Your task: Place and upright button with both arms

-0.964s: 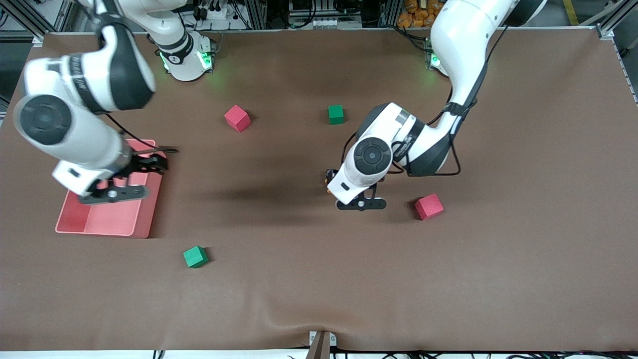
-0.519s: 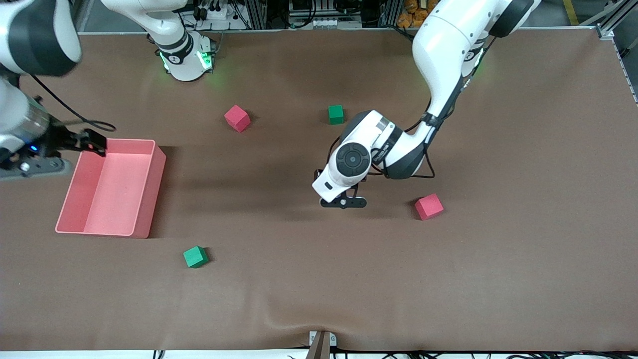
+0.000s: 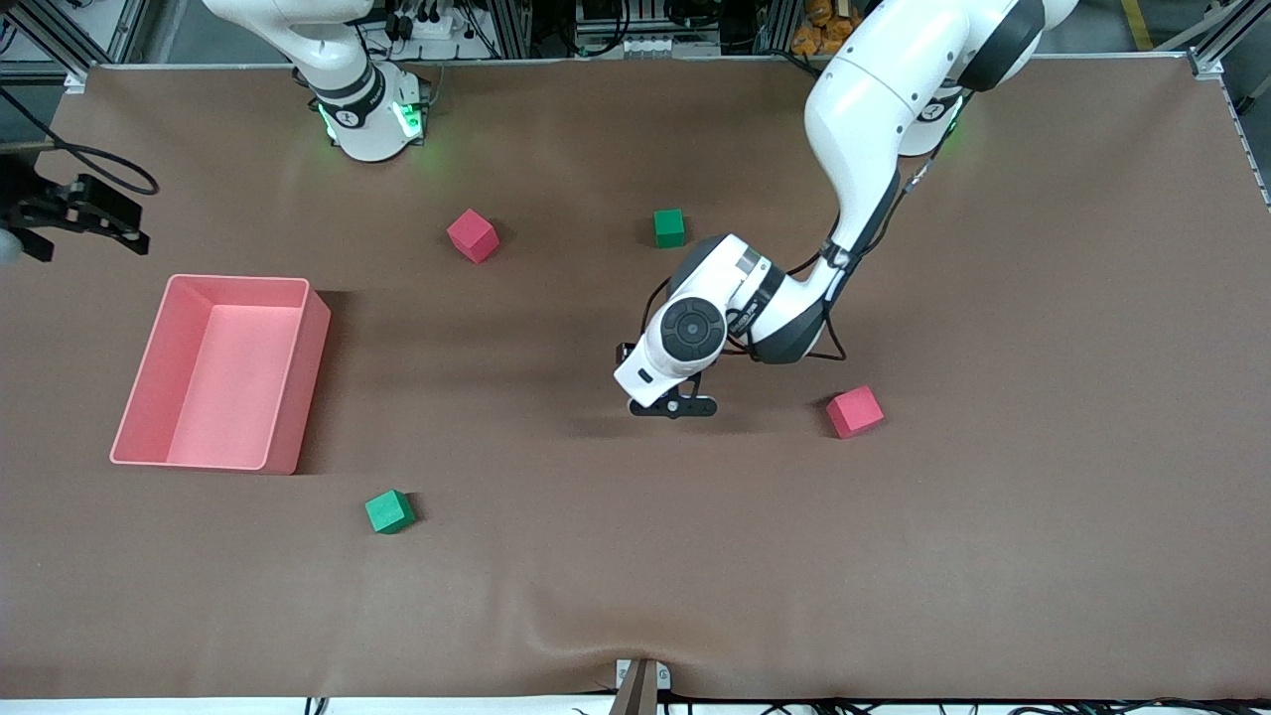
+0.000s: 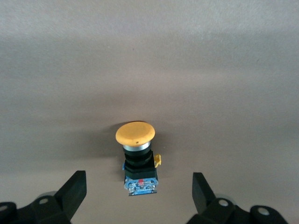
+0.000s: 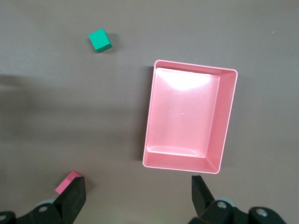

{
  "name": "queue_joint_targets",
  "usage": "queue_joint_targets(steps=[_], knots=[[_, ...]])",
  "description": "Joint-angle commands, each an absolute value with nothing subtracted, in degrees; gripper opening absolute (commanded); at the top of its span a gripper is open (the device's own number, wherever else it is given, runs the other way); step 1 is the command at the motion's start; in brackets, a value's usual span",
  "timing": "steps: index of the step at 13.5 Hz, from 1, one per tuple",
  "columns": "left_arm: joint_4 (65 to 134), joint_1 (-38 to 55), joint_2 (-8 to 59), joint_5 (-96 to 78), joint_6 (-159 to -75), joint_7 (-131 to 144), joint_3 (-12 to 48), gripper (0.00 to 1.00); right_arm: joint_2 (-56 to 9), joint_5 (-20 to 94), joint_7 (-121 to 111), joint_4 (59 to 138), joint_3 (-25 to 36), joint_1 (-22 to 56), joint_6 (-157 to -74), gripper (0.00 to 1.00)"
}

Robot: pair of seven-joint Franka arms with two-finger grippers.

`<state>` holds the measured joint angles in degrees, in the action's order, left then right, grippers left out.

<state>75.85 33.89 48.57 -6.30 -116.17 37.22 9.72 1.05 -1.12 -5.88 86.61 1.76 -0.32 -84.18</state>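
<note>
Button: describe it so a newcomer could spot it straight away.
Start at the brown table, near its middle, where the left gripper hangs low with fingers open. The button lies on its side on the table between those fingers, touching neither. Unlike the plain red cube and green cube nearby, it has a round orange cap on a small black body.
</note>
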Motion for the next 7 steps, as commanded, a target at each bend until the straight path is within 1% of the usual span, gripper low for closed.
queue_joint_targets(steps=[1, 5, 6, 7], knots=[[75.2, 34.5, 49.3, -7.2, -116.5, 38.0, 9.2, 1.00, 0.4, 0.5, -6.2, 84.2, 2.6, -1.2, -82.1, 1.00], [75.5, 36.1, 50.4, -6.9, -117.9, 39.6, 9.2, 1.00, 0.3, 0.4, -5.7, 83.8, 2.5, -1.1, -79.5, 1.00], [75.8, 36.1, 50.6, -6.8, -118.6, 39.7, 9.1, 0.97, 0.3, 0.4, -5.7, 83.8, 2.4, -0.8, -79.6, 1.00], [76.5, 36.1, 50.6, -6.7, -119.1, 39.7, 9.1, 0.98, 0.3, 0.4, -5.6, 83.8, 2.2, -0.7, -79.9, 1.00]])
